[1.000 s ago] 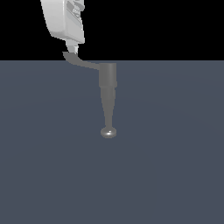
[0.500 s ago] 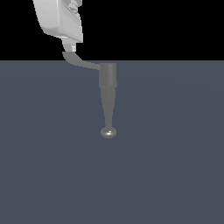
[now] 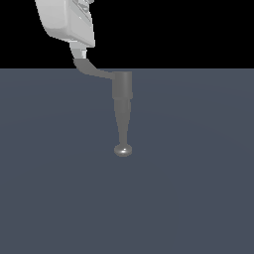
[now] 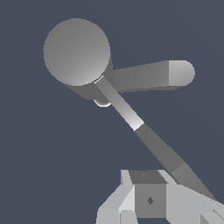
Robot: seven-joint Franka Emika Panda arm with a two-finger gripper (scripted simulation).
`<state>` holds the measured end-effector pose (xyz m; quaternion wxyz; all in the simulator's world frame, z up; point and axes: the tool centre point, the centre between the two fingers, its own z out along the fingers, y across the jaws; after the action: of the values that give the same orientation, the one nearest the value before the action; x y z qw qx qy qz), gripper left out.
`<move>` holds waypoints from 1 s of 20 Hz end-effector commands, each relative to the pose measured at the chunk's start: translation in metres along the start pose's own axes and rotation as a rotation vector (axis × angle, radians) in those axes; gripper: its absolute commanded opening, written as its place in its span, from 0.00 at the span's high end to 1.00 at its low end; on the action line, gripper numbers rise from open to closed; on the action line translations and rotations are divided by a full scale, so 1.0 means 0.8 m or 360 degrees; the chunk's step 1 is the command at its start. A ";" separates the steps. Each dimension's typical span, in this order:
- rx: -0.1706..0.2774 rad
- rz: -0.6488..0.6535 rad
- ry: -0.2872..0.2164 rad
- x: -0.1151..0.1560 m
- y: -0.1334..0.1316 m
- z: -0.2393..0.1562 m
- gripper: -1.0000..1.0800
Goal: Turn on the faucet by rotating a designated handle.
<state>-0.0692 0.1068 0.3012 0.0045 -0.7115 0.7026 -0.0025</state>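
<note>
The grey faucet (image 3: 122, 87) shows in the exterior view as a short cylinder that tapers down to a rounded knob (image 3: 123, 150). Its thin curved handle (image 3: 94, 71) sticks out toward the exterior view's left, with an upturned tip. My white gripper (image 3: 77, 52) comes down from above and its fingers touch that tip. In the wrist view the faucet's round cylinder top (image 4: 76, 51) is ahead, and the handle (image 4: 131, 118) runs from it diagonally past the side of my gripper (image 4: 148, 194). The fingers look shut, with no gap and nothing between them.
A flat dark grey-blue floor (image 3: 198, 198) lies under and around the faucet. The faucet's thicker stem (image 4: 144, 76), with its lighter rounded end, points away from the handle in the wrist view.
My gripper has shifted a little toward the exterior view's left and stays at the handle's tip. The handle and the faucet look almost unmoved.
</note>
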 end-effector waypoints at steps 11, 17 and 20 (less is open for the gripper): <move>-0.0011 0.0012 0.0004 0.048 0.046 0.002 1.00; -0.0015 0.0011 0.0004 0.068 0.068 0.002 1.00; -0.0003 0.0000 0.0003 0.067 0.063 -0.001 1.00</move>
<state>-0.1189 0.0575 0.3011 0.0030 -0.7127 0.7015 -0.0024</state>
